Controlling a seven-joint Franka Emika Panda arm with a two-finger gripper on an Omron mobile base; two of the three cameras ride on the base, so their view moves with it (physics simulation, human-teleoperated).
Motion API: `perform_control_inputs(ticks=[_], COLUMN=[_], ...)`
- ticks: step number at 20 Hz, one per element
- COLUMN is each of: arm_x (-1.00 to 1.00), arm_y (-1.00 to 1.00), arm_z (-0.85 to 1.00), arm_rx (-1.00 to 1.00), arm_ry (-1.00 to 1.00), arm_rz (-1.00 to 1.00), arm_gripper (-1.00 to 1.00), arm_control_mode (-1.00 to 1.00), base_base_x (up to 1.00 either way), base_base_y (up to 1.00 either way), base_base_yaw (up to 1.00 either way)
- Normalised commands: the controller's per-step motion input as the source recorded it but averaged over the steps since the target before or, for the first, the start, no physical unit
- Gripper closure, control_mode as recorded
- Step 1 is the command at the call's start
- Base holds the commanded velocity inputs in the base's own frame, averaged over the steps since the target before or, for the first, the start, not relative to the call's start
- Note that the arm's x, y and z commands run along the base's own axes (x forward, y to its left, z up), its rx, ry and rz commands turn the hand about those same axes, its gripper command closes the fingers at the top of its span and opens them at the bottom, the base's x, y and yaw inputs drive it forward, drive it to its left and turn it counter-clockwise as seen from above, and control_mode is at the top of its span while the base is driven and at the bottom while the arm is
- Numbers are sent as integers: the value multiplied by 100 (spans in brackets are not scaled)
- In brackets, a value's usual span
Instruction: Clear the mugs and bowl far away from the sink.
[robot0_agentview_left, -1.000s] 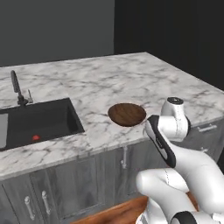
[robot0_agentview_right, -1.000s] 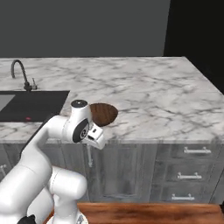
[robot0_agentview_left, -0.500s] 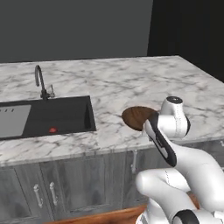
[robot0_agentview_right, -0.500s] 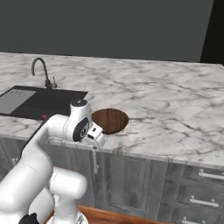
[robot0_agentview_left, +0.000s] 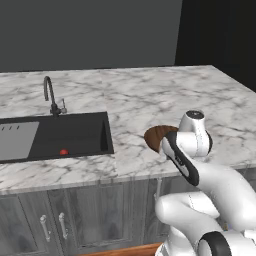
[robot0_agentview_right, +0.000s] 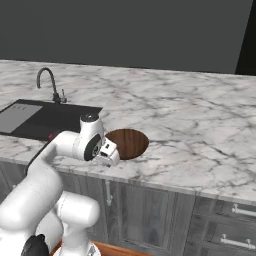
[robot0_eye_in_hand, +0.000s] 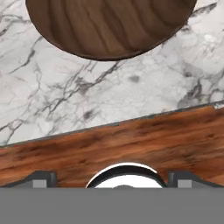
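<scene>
A dark reddish-brown bowl (robot0_agentview_left: 156, 136) (robot0_agentview_right: 129, 142) sits on the marble counter near its front edge, just right of the black sink (robot0_agentview_left: 55, 135) (robot0_agentview_right: 35, 117). In the hand view the bowl (robot0_eye_in_hand: 109, 22) lies at the top, beyond the counter's edge. My gripper (robot0_agentview_right: 110, 154) (robot0_eye_in_hand: 111, 178) hangs in front of the counter edge on the near side of the bowl, pointing down, open, with nothing between its fingers. It does not touch the bowl. The mugs are out of view.
A small red ball (robot0_agentview_left: 63, 152) lies in the sink beside the pale grey drain panel (robot0_agentview_left: 17, 140), and the dark curved tap (robot0_agentview_left: 48, 92) (robot0_agentview_right: 47, 80) stands behind. Bare marble counter (robot0_agentview_right: 200, 125) stretches to the right. Grey cabinet doors (robot0_agentview_left: 75, 215) run below, above a wooden floor (robot0_eye_in_hand: 109, 144).
The whole picture has shifted: the base has turned left towards the sink, so the sink and bowl sit further right in both views. The arm keeps its pose and the bowl stays put.
</scene>
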Motion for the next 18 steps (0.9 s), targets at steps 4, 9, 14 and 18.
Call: perform_control_inputs(ticks=[4, 9, 14, 18], arm_x=[100, 92, 87, 65], arm_y=[4, 0, 0, 22], arm_z=[2, 5, -4, -31], arm_rx=[0, -2, -18, -23], arm_ry=[3, 11, 24, 18], arm_rz=[29, 24, 19, 19], arm_gripper=[-100, -100, -100, -100], arm_control_mode=[-100, -100, -100, -100], base_base_x=[0, 0, 0, 0], base_base_y=[0, 0, 0, 0], base_base_yaw=[0, 0, 0, 0])
